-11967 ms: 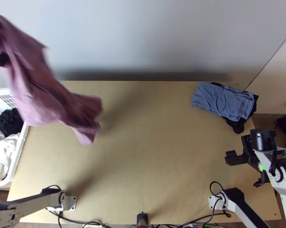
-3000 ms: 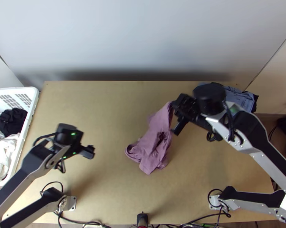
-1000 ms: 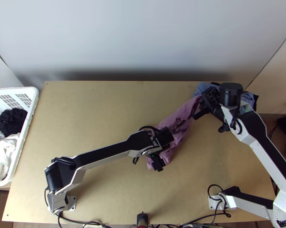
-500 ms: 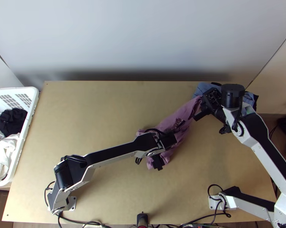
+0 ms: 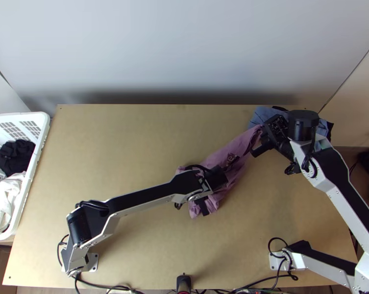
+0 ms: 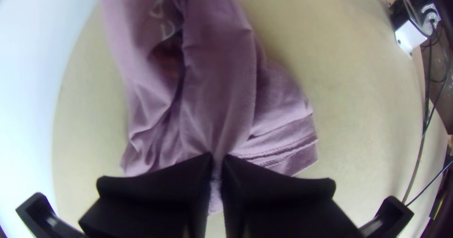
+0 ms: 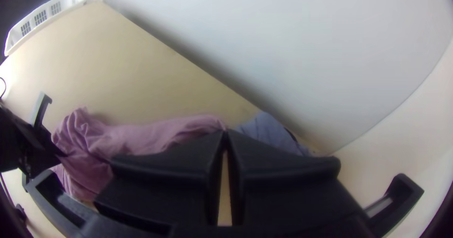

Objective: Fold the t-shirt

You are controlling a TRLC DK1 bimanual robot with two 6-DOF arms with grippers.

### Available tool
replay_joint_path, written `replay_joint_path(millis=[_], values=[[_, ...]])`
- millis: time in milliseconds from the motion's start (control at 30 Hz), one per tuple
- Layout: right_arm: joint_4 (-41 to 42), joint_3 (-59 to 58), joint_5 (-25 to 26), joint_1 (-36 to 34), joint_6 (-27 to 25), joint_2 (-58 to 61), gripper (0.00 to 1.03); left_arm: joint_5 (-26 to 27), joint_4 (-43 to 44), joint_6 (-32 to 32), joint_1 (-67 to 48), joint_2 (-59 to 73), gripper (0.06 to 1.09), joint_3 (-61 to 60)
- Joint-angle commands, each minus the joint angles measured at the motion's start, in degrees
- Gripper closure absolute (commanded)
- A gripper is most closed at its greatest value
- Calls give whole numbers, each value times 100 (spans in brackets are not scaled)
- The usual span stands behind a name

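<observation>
Left gripper (image 5: pixel 202 205) at the table's (image 5: pixel 135 142) centre and right gripper (image 5: pixel 266 136) toward two o'clock pinch one bunched mauve T-shirt (image 5: pixel 231 151) between closed fingers, left arm (image 5: pixel 145 197) stretched from seven o'clock and screening part; one blue garment (image 5: pixel 262 114) sits at two, one white laundry basket (image 5: pixel 41 139) at nine

The left gripper (image 5: pixel 203 206) is over the bunched t-shirt's (image 5: pixel 231 153) near part, the right gripper (image 5: pixel 265 139) at its far end; blue cloth (image 5: pixel 261 115) lies near that end.

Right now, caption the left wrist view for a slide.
Flat black left claw pinching a bunched mauve cloth t-shirt.
</observation>
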Motion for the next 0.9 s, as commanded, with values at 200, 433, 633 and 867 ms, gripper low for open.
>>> replay_joint_path(millis=[200,433,633,867], values=[[-68,109,-4,-118,-6,-109,100,-48,47,-74,562,-689,105,95],[-77,284,5,-470,11,-390,100,-127,-67,-153,852,-1304,105,156],[-209,698,5,-804,-6,-654,100,-144,-295,-153,1362,-1797,105,297],[-297,1049,40,-1094,-6,-1076,100,-144,-735,-153,1819,-2201,105,851]])
